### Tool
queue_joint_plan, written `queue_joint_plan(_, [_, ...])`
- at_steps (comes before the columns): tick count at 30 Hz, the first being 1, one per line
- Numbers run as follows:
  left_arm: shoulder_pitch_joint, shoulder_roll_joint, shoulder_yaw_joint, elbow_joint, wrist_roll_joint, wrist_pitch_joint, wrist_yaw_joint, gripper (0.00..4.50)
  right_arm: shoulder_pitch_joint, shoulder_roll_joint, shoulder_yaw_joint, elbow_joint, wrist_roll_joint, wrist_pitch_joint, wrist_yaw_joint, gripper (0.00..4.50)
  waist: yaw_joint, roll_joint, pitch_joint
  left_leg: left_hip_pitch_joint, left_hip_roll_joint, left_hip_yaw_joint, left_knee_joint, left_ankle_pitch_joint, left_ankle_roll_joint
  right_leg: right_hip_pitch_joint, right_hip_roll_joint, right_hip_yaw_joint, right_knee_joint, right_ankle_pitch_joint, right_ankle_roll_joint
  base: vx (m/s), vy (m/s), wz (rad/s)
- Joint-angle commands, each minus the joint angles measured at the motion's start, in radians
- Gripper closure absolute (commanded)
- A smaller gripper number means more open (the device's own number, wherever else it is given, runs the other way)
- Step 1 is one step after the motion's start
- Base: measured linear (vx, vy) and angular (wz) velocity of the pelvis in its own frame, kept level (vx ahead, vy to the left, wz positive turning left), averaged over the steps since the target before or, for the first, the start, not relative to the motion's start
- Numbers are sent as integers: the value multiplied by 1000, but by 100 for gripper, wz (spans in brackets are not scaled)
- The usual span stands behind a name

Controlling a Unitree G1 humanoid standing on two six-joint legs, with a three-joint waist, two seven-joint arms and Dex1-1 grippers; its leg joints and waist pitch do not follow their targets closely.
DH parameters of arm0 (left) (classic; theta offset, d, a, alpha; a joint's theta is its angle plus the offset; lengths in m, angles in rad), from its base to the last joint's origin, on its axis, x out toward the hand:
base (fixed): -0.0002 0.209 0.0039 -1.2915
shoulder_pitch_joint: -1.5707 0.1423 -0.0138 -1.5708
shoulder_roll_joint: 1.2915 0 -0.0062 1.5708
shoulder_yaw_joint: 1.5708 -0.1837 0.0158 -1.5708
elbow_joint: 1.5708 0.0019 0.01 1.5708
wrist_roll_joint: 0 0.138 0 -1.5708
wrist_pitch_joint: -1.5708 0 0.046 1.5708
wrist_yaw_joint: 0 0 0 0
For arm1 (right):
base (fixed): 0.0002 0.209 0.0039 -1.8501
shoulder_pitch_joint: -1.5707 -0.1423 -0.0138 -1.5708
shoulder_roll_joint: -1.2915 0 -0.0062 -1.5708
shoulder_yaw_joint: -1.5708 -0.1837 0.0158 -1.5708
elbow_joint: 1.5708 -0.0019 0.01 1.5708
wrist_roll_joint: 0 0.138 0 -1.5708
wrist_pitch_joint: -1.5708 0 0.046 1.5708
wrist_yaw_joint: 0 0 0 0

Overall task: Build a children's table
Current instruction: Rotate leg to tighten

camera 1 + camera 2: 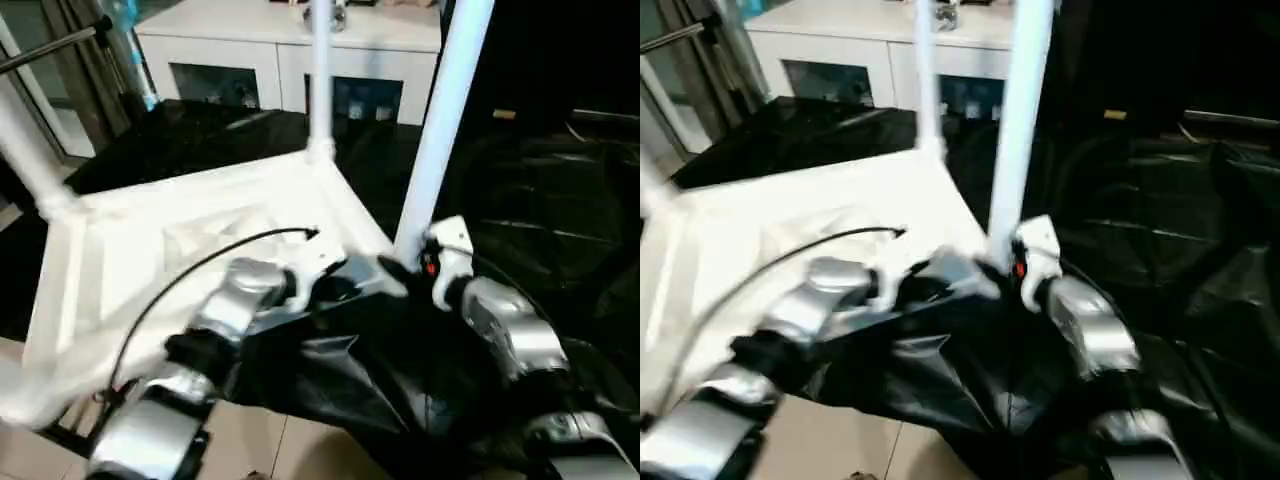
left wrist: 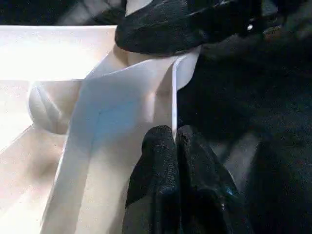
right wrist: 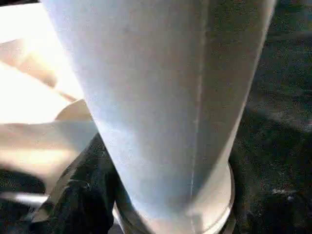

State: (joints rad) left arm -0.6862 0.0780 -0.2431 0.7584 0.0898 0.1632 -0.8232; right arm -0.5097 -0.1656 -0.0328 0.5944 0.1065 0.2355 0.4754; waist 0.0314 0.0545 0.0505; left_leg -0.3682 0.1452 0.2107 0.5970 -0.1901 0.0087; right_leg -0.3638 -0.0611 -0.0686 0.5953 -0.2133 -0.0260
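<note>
The white tabletop (image 1: 200, 260) lies ribbed side up on the black-draped table (image 1: 560, 230), legs rising from its sockets. The left tool (image 2: 174, 139) is pinched tight on the tabletop's rim. The right tool (image 1: 405, 265) grips the near leg (image 1: 440, 120) at its base.

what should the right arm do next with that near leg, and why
Probably press the leg straight down into its corner socket. It stands upright at the tabletop's near corner with the right gripper at its base, and the left gripper is shut on the rim beside it, steadying the top.
</note>
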Motion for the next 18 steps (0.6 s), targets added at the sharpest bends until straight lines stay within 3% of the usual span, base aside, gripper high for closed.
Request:
queue_joint_plan(1, [-35, -57, -1, 3, -8, -10, 55, 450, 21, 72, 80, 58, -19, 14, 28, 150, -3, -11, -49, 23, 98, -62, -83, -328, -17, 13, -121, 67, -94, -297, -205, 0, 0, 0])
queue_joint_plan(2, [-36, -62, -3, 6, -8, -15, 53, 450, 15, 77, 74, 63, -9, 13, 36, 129, 0, -11, -49, 20, 98, -61, -82, -306, 0, 17, -123, 67, -94, -298, -204, 0, 0, 0])
queue_joint_plan(7, [-18, -38, -24, -15, -18, -42, -26, 450, 16, 34, 89, 16, 15, 18, 147, 94, 3, -9, -47, 19, 101, -63, -84, -300, 14, 17, -120, 66, -96, -317, -197, 0, 0, 0])
queue_joint_plan(12, [7, 3, -40, -49, -31, -46, -127, 450, 50, -49, 135, -65, 39, 0, 341, 78, 9, -13, -53, 12, 103, -58, -80, -241, 44, 27, -120, 64, -85, -209, -219, 0, 0, 0])
queue_joint_plan(15, [24, 47, -55, -73, -39, -64, -220, 450, 87, -127, 171, -149, 77, 10, 506, 78, 19, -17, -61, 6, 100, -51, -68, -159, 91, 34, -117, 61, -72, -111, -238, 0, 0, 0])
queue_joint_plan(16, [27, 57, -58, -79, -42, -67, -241, 450, 94, -144, 178, -165, 85, 16, 539, 78, 26, -14, -62, 3, 102, -52, -66, -130, 113, 35, -117, 59, -69, -81, -238, 0, 0, 0])
queue_joint_plan(18, [31, 74, -64, -89, -47, -70, -278, 450, 105, -169, 189, -189, 96, 21, 591, 78, 32, -16, -64, 3, 105, -51, -64, -117, 127, 32, -117, 57, -63, -55, -244, 0, 0, 0])
